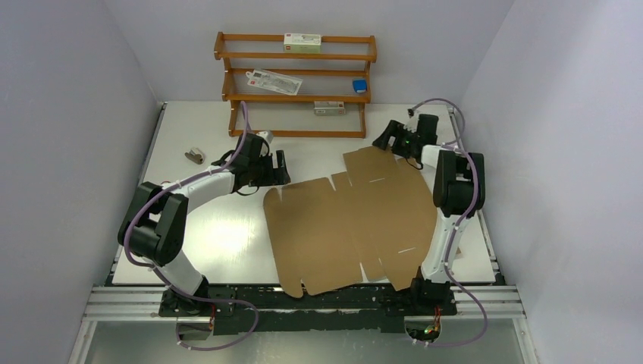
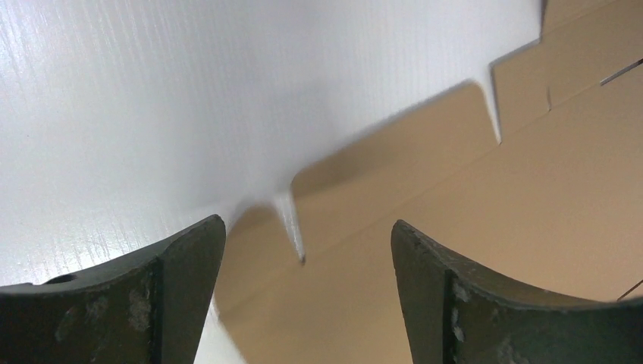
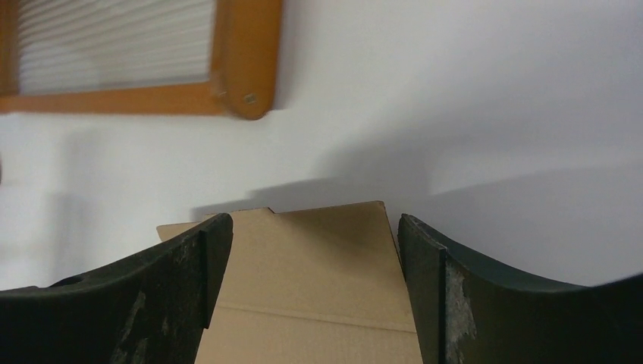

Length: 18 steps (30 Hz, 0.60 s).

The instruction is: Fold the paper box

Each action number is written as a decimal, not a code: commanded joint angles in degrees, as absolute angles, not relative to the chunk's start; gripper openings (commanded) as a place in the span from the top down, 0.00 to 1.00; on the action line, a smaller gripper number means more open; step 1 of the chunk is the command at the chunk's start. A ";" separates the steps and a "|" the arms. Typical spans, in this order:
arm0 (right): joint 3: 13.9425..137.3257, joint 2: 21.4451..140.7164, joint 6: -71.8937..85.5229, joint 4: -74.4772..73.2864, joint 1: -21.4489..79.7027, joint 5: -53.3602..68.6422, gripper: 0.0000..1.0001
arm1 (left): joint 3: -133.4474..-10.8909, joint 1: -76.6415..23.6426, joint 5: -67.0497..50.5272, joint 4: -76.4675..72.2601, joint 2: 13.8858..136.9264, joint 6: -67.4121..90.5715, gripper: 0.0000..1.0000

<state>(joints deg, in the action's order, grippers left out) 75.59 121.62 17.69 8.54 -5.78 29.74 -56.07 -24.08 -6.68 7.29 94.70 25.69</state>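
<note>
The paper box is a flat brown cardboard sheet with flaps and creases, lying unfolded on the white table, right of centre. My left gripper is open and empty, just above the sheet's far-left corner. In the left wrist view the notched flap edge lies between and beyond its fingers. My right gripper is open and empty, at the far edge of the sheet's far flap. In the right wrist view that flap lies between its fingers.
A wooden rack with small boxes and packets stands at the back of the table; its foot shows in the right wrist view. A small grey-brown object lies at the far left. Walls close in both sides. A metal rail runs along the near edge.
</note>
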 commanded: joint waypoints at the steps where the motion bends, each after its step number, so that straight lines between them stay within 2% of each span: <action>1: 74.74 120.42 17.25 8.12 -0.62 34.18 0.16 | -57.60 -23.73 -6.22 8.33 92.78 24.61 0.15; 11: 82.45 120.30 17.31 4.03 8.91 34.52 0.15 | -62.98 -23.86 -14.21 7.25 97.28 22.84 0.16; 18: 75.63 110.69 18.76 4.96 8.18 28.79 0.10 | -71.81 -25.28 -20.49 6.17 106.98 20.53 0.18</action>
